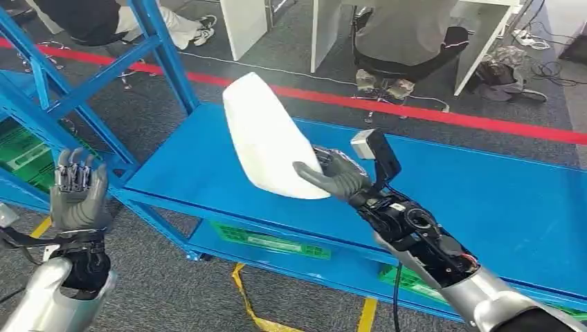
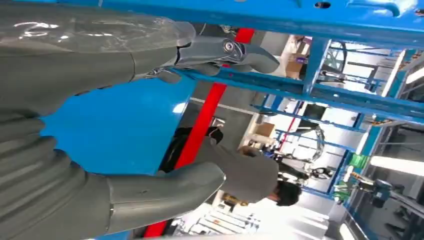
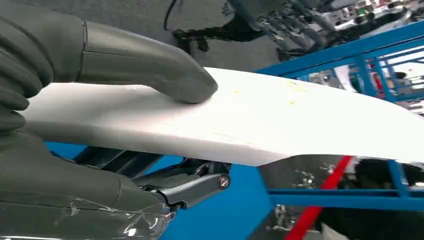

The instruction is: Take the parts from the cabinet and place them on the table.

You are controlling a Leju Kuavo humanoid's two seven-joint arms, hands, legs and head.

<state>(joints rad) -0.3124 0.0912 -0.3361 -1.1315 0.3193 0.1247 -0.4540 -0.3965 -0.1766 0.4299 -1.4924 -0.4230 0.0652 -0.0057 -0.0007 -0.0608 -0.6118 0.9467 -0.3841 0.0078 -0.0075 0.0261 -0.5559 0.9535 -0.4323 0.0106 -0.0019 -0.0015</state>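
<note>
A white curved panel part (image 1: 266, 135) is held up above the blue shelf (image 1: 484, 200), tilted with its far end raised. My right hand (image 1: 338, 174) grips its near edge, thumb pressed on top (image 3: 150, 70) and dark fingers (image 3: 190, 182) beneath the white part (image 3: 280, 120). My left hand (image 1: 79, 190) is raised at the left, beside the blue cabinet frame (image 1: 83, 90), fingers spread and holding nothing; the left wrist view shows its thumb (image 2: 165, 192) and fingers (image 2: 225, 52) apart around empty air.
Green labelled bins (image 1: 270, 242) sit on the lower shelf, and more green (image 1: 24, 155) at the left. A red floor line (image 1: 429, 111) runs behind the shelf. Seated people (image 1: 408, 41) and white desks stand beyond it. Yellow tape (image 1: 253, 311) lies on the floor.
</note>
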